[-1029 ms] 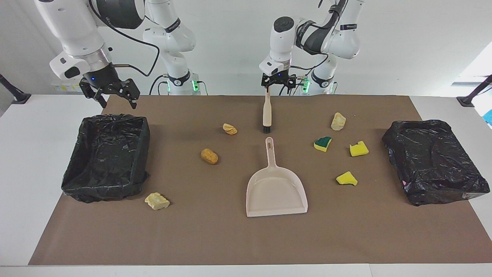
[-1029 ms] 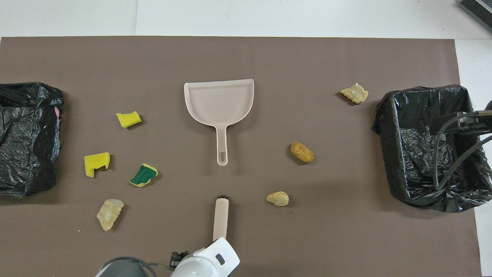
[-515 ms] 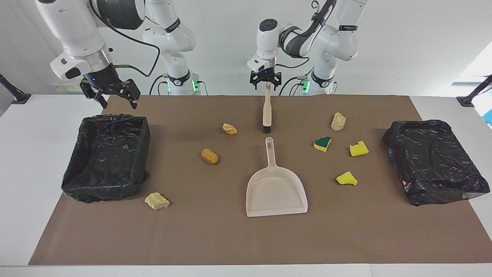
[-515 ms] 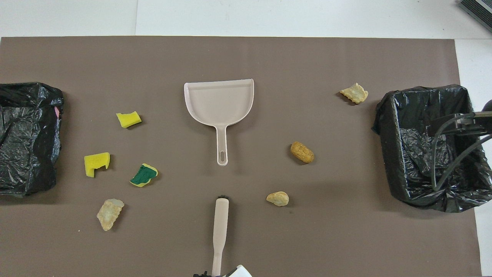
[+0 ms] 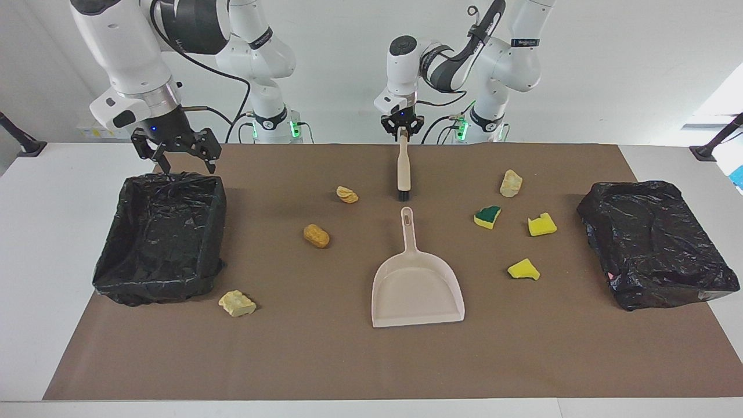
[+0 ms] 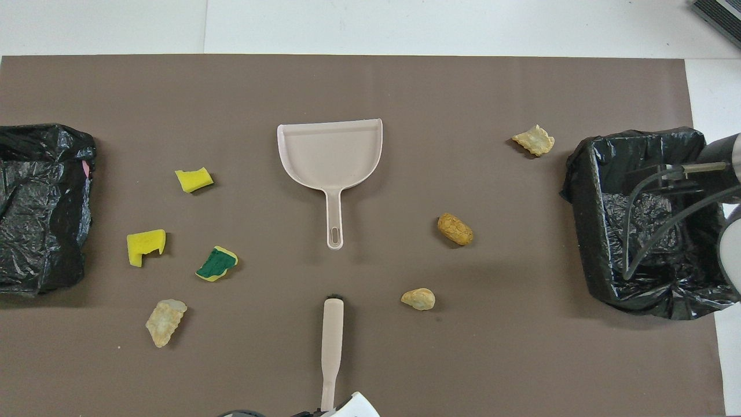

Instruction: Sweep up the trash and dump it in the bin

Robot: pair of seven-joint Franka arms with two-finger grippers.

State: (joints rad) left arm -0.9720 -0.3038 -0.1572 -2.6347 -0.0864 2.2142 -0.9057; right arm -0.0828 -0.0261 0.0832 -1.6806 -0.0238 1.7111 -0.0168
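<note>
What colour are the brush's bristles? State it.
Black, on the brush with its beige handle; the facing view shows them best.

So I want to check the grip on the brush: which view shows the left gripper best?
The facing view: the left gripper shows whole, closing on the brush handle's top end. In the overhead view only a sliver of it shows at the bottom edge, with most of the brush in view.

you've got seven trash scraps (image 5: 316, 235) lying loose on the brown mat: three yellow sponge pieces (image 5: 523, 269) and four tan bread-like lumps (image 5: 237, 303).
</note>
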